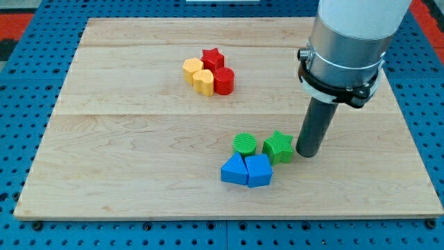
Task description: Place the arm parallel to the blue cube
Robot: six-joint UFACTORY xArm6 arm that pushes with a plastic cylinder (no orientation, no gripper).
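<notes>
My tip [308, 153] rests on the tabletop [139, 173] just right of the green star [278, 146], no gripper fitted so nothing to open or close, with the blue cube [258, 171] below-left of it, touching the blue triangle [234, 169] and near the green cylinder [244, 144].

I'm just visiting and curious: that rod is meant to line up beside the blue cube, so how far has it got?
Done: my tip is down on the wooden board, at the lower cluster's right side. In hand: it stands right beside the green star, above and right of the blue cube. Left: coming level with the blue cube itself; the green star sits between them, so it looks close but unfinished.
</notes>
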